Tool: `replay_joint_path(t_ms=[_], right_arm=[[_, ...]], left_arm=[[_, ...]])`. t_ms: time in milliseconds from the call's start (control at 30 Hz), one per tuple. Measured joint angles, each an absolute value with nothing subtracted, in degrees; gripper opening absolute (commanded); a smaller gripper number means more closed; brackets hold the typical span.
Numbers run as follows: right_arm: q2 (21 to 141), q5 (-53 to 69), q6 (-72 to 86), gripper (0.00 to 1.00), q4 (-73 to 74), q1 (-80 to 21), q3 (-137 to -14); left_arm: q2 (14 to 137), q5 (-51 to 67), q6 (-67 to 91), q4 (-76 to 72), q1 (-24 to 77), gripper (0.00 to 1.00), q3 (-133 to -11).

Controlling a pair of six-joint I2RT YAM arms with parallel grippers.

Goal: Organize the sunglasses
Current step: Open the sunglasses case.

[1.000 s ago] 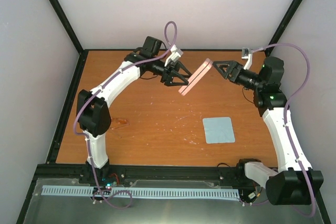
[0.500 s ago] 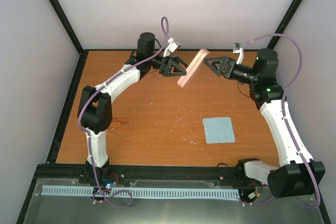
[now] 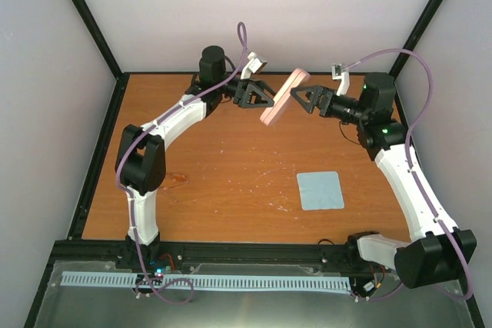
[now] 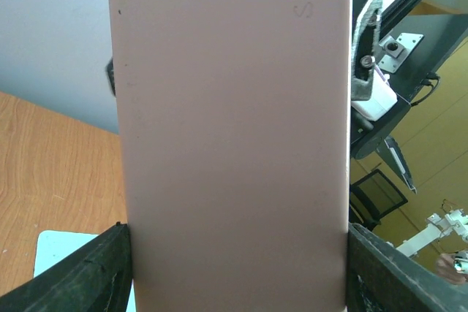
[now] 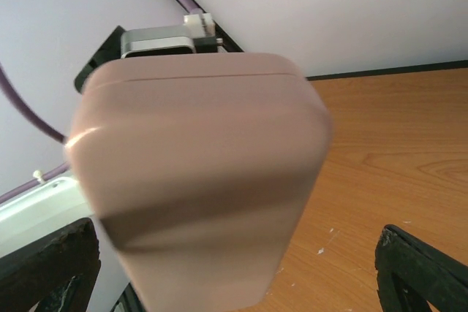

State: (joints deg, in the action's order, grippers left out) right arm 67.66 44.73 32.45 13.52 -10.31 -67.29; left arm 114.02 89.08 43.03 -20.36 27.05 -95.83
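Note:
The pink case hangs tilted in the air above the back of the table. My left gripper is shut on it; in the left wrist view both fingers press its long sides. My right gripper stands wide open at the case's other side. In the right wrist view the case's rounded end sits between the spread fingertips with a gap on the right. The sunglasses, small and orange, lie on the table beside the left arm's elbow.
A light blue cloth lies flat on the wooden table at front right and shows under the case in the left wrist view. Black frame posts and white walls enclose the table.
The left arm has lifted the case up and back. The right gripper has opened wider and moved left until its fingers straddle the case's end.

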Motion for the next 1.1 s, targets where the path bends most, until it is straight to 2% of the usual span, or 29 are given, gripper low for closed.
replay_joint_path(t_ms=[300, 567, 667, 800, 900, 933, 967, 1100], right_arm=[[70.5, 45.0, 32.4, 0.98, 9.3, -11.4, -67.3], [71.6, 47.8, 33.0, 0.61, 6.3, -12.7, -67.3], [71.6, 48.6, 34.0, 0.54, 5.3, -12.6, -67.3], [71.6, 49.1, 34.0, 0.47, 4.3, -12.6, -67.3], [71.6, 49.3, 34.0, 0.44, 4.2, -12.6, -67.3], [71.6, 49.4, 34.0, 0.43, 4.2, -12.6, -67.3], [71.6, 49.5, 34.0, 0.43, 4.2, -12.6, -67.3], [71.6, 50.0, 33.8, 0.42, 5.1, -12.7, -67.3]], left_arm=[[114.0, 89.2, 44.7, -21.1, 27.2, 0.31, -96.2], [114.0, 89.2, 45.4, -21.6, 27.3, 0.31, -96.5], [114.0, 89.2, 45.6, -22.4, 27.3, 0.32, -96.9], [114.0, 89.2, 46.0, -23.0, 27.2, 0.51, -97.2], [114.0, 89.3, 46.0, -23.1, 27.2, 0.78, -97.2], [114.0, 89.3, 46.0, -23.1, 27.2, 0.96, -97.2], [114.0, 89.4, 46.1, -23.1, 27.2, 0.99, -97.2], [114.0, 89.4, 46.4, -23.1, 27.0, 1.0, -97.2]])
